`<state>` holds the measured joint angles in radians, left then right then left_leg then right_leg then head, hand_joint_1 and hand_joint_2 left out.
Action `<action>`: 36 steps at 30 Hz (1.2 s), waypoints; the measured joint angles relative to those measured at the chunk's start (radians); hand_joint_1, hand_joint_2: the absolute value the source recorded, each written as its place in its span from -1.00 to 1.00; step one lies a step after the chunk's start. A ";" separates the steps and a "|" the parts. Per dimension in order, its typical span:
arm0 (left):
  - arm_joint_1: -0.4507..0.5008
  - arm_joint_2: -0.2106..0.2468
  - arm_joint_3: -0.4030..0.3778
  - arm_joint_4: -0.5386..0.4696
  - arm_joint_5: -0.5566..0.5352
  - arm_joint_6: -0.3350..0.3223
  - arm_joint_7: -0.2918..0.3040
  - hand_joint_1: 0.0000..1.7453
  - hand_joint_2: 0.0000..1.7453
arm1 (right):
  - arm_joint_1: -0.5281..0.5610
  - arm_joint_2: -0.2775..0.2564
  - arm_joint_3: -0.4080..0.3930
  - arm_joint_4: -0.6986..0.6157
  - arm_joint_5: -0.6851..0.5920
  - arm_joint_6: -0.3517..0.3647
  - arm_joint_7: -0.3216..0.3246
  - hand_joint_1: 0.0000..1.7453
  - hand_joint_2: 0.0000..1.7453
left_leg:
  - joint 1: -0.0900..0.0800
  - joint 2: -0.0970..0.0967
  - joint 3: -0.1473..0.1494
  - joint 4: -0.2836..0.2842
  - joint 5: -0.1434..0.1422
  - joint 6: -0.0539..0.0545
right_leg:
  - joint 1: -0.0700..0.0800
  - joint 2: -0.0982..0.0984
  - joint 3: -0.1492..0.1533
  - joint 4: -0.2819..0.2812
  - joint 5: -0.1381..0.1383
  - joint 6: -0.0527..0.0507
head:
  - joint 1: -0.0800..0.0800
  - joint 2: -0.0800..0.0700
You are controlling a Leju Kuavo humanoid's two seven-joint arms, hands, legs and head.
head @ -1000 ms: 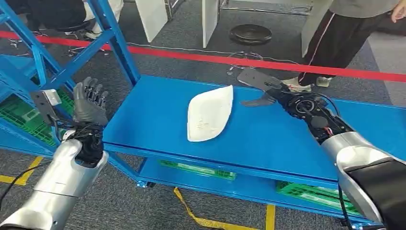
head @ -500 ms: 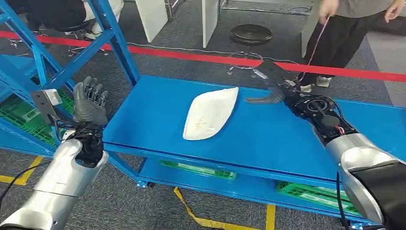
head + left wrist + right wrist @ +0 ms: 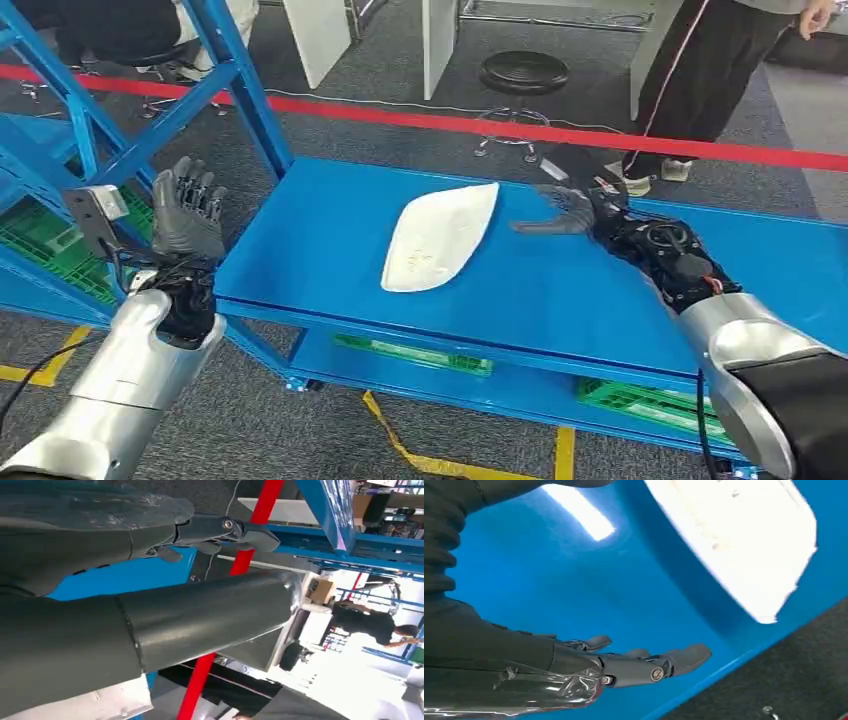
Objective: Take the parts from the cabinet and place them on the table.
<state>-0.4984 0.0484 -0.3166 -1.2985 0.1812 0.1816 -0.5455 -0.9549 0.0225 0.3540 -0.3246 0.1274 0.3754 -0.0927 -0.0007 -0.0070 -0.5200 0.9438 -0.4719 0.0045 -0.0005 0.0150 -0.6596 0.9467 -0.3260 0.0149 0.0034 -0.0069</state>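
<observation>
Here the blue table [image 3: 320, 250] carries the white part [image 3: 438, 238] lying flat near its middle. Right hand [image 3: 568, 212] hovers just right of it — fingers spread, holding nothing. Left hand [image 3: 185, 212] stands upright off the table's left end, fingers apart, empty.

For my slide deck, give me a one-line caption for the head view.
White part lying on the blue table, right hand open beside it.

Left hand [image 3: 187, 212] is raised upright on its silver arm, fingers spread, holding nothing. Right arm reaches forward, right hand [image 3: 562, 212] flat with fingers stretched out and apart, also holding nothing.
</observation>
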 joint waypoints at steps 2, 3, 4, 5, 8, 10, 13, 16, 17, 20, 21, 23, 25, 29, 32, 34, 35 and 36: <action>-0.001 0.000 0.000 0.000 0.000 -0.001 -0.002 -1.00 -1.00 | 0.003 0.000 0.001 0.000 0.034 -0.018 -0.013 -1.00 1.00 | 0.000 0.000 0.000 0.000 0.000 0.000 | 0.000 0.000 0.000 0.000 0.000 0.000 | 0.000 0.000; -0.002 0.000 0.000 0.000 0.000 -0.001 -0.003 -1.00 -1.00 | 0.003 0.000 0.003 0.000 0.070 -0.040 -0.030 -1.00 1.00 | 0.000 0.000 0.000 0.000 0.000 0.000 | 0.000 0.000 0.000 0.000 0.000 0.000 | 0.000 0.000; -0.004 0.000 0.000 0.000 0.000 0.000 -0.004 -1.00 -1.00 | 0.003 0.000 0.010 0.000 0.112 -0.069 -0.047 -1.00 1.00 | 0.000 0.000 0.000 0.000 0.000 0.000 | 0.000 0.000 0.000 0.000 0.000 0.000 | 0.000 0.000; -0.005 0.000 0.000 0.000 0.000 0.000 -0.005 -1.00 -1.00 | 0.002 0.000 0.018 0.000 0.147 -0.094 -0.059 -1.00 1.00 | 0.000 0.000 0.000 0.000 0.000 0.000 | 0.000 0.000 0.000 0.000 0.000 0.000 | 0.000 0.000; -0.008 0.000 0.000 0.000 0.000 0.007 -0.004 -1.00 -1.00 | -0.005 0.000 0.058 0.000 0.292 -0.193 -0.100 -1.00 1.00 | 0.000 0.000 0.000 0.000 0.000 0.000 | 0.000 0.000 0.000 0.000 0.000 0.000 | 0.000 0.000; -0.009 0.000 0.000 0.000 0.001 0.007 -0.004 -1.00 -1.00 | -0.012 0.000 0.089 0.000 0.379 -0.246 -0.119 -1.00 1.00 | 0.000 0.000 0.000 0.000 0.000 0.000 | 0.000 0.000 0.000 0.000 0.000 0.000 | 0.000 0.000; -0.009 -0.001 0.000 0.000 0.001 0.009 -0.004 -1.00 -1.00 | -0.018 0.000 0.133 0.000 0.425 -0.279 -0.130 -1.00 1.00 | 0.000 0.000 0.000 0.000 0.000 0.000 | 0.000 0.000 0.000 0.000 0.000 0.000 | 0.000 0.000; -0.009 -0.001 0.000 0.000 0.002 0.009 -0.005 -1.00 -1.00 | -0.018 0.000 0.168 0.000 0.458 -0.290 -0.141 -1.00 1.00 | 0.000 0.000 0.000 0.000 0.000 0.000 | 0.000 0.000 0.000 0.000 0.000 0.000 | 0.000 0.000; -0.009 -0.001 0.000 0.001 0.002 0.008 -0.005 -1.00 -1.00 | -0.018 0.000 0.182 0.000 0.488 -0.297 -0.150 -1.00 1.00 | 0.000 0.000 0.000 0.000 0.000 0.000 | 0.000 0.000 0.000 0.000 0.000 0.000 | 0.000 0.000; -0.012 -0.001 0.000 0.001 0.005 0.005 -0.005 -1.00 -1.00 | -0.017 0.000 0.238 0.000 0.604 -0.318 -0.176 -1.00 1.00 | 0.000 0.000 0.000 0.000 0.000 0.000 | 0.000 0.000 0.000 0.000 0.000 0.000 | 0.000 0.000; -0.014 -0.001 0.000 0.001 0.006 0.005 -0.005 -1.00 -1.00 | -0.016 0.000 0.259 0.000 0.644 -0.326 -0.184 -1.00 1.00 | 0.000 0.000 0.000 0.000 0.000 0.000 | 0.000 0.000 0.000 0.000 0.000 0.000 | 0.000 0.000; -0.017 -0.002 0.000 0.001 0.008 0.005 -0.004 -1.00 -1.00 | -0.011 0.000 0.298 0.000 0.700 -0.332 -0.198 -1.00 1.00 | 0.000 0.000 0.000 0.000 0.000 0.000 | 0.000 0.000 0.000 0.000 0.000 0.000 | 0.000 0.000; -0.019 -0.003 0.000 0.001 0.011 0.005 -0.003 -1.00 -1.00 | -0.002 0.000 0.333 0.000 0.719 -0.333 -0.207 -1.00 1.00 | 0.000 0.000 0.000 0.000 0.000 0.000 | 0.000 0.000 0.000 0.000 0.000 0.000 | 0.000 0.000; -0.020 -0.004 0.000 0.001 0.011 0.005 -0.003 -1.00 -1.00 | 0.005 0.000 0.380 0.000 0.727 -0.333 -0.210 -1.00 1.00 | 0.000 0.000 0.000 0.000 0.000 0.000 | 0.000 0.000 0.000 0.000 0.000 0.000 | 0.000 0.000; -0.021 -0.004 0.000 0.001 0.016 0.004 -0.003 -1.00 -1.00 | 0.006 0.000 0.404 0.000 0.745 -0.332 -0.227 -1.00 1.00 | 0.000 0.000 0.000 0.000 0.000 0.000 | 0.000 0.000 0.000 0.000 0.000 0.000 | 0.000 0.000; -0.023 -0.005 0.000 0.001 0.019 0.001 -0.003 -1.00 -1.00 | 0.006 0.000 0.424 0.000 0.777 -0.323 -0.263 -1.00 1.00 | 0.000 0.000 0.000 0.000 0.000 0.000 | 0.000 0.001 0.000 0.000 0.000 0.000 | 0.000 0.000; -0.024 -0.006 0.000 0.001 0.021 -0.001 -0.003 -1.00 -1.00 | 0.008 0.000 0.436 0.000 0.793 -0.318 -0.278 -1.00 1.00 | 0.000 0.000 0.000 0.000 0.000 0.000 | 0.000 0.000 0.000 0.000 0.000 0.000 | 0.000 0.000; -0.027 -0.008 0.000 0.001 0.021 -0.001 -0.003 -1.00 -1.00 | 0.010 0.002 0.446 0.000 0.809 -0.312 -0.290 -1.00 1.00 | 0.000 0.000 0.000 0.000 0.000 0.000 | 0.000 0.000 0.000 0.000 0.000 0.000 | 0.000 0.000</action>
<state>-0.5252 0.0408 -0.3170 -1.2974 0.2026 0.1808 -0.5482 -0.9451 0.0248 0.8004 -0.3243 0.9362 0.0630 -0.3827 -0.0007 -0.0068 -0.5199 0.9438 -0.4718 0.0043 -0.0005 0.0151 -0.6596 0.9467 -0.3260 0.0149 0.0038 -0.0069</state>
